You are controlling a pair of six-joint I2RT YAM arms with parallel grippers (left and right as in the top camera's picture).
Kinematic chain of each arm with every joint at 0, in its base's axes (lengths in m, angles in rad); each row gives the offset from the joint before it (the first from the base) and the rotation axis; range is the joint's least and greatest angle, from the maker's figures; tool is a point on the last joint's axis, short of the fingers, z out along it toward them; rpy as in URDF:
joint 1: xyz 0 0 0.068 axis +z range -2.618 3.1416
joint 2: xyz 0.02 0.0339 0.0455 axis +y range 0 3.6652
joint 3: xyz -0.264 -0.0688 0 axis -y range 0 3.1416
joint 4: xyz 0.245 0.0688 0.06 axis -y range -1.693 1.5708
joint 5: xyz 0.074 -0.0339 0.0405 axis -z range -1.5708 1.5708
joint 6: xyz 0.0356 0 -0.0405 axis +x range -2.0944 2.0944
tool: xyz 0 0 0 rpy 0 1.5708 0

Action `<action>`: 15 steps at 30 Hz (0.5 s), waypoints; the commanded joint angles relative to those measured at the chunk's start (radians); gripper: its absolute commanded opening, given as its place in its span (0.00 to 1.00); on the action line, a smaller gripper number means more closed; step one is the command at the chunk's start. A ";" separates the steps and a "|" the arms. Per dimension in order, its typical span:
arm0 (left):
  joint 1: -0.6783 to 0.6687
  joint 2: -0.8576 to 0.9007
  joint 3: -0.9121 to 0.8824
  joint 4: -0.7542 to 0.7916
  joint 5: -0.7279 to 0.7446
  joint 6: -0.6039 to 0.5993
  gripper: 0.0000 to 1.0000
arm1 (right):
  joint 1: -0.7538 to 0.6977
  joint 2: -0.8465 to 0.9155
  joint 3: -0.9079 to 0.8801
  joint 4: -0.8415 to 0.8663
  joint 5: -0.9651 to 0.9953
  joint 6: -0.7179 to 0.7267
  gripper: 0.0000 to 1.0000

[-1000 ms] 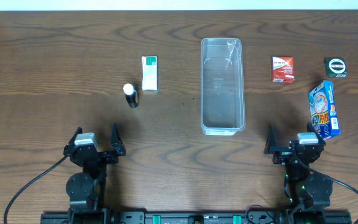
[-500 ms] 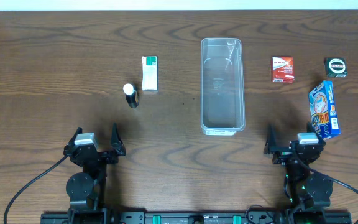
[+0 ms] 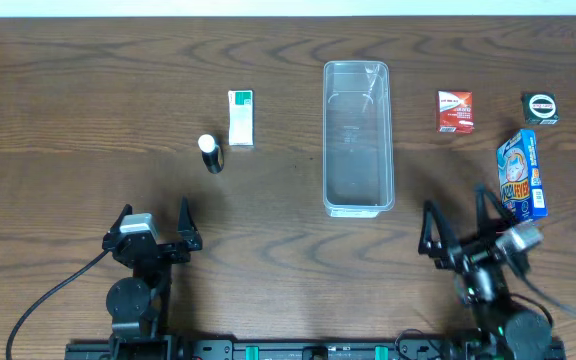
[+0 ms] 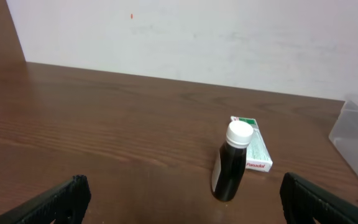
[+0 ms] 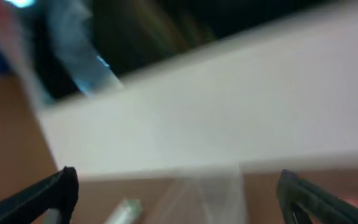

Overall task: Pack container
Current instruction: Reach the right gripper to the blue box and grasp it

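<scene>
1. Jaws of both grippers are seen spread wide and empty in the overhead view. The left gripper (image 3: 154,215) is unchanged from a second ago, near the table's front edge. The right gripper (image 3: 455,215) has been lifted and turned, and is smeared by motion.
2. The container (image 3: 358,140) is found unmoved at table centre, with nothing inside. A dark bottle (image 3: 209,152) and a green-and-white box (image 3: 240,118) stand to its left. A red box (image 3: 455,111) and a blue box (image 3: 522,175) lie to its right. None has been shifted.
3. From the left wrist, the bottle is shown upright ahead between the wide fingers, with the box just behind it. A corner of the container is caught at the right edge.
4. From the right wrist, everything is blurred. Only the wide-set fingers are made out, and the target cannot be told.
5. Packing is judged barely begun, with a first reach by the right arm under way.
</scene>
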 commanded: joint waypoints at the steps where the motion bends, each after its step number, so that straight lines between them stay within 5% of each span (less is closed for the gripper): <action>1: 0.005 -0.005 -0.020 -0.034 -0.012 0.013 0.98 | -0.010 -0.003 0.067 0.032 -0.085 -0.065 0.99; 8: 0.005 -0.005 -0.020 -0.034 -0.012 0.013 0.98 | -0.013 0.179 0.464 -0.508 0.091 -0.407 0.99; 12: 0.005 -0.005 -0.020 -0.034 -0.012 0.013 0.98 | -0.039 0.394 0.713 -0.838 0.388 -0.421 0.99; 15: 0.005 -0.005 -0.020 -0.034 -0.012 0.013 0.98 | -0.067 0.568 0.856 -0.964 0.378 -0.484 0.99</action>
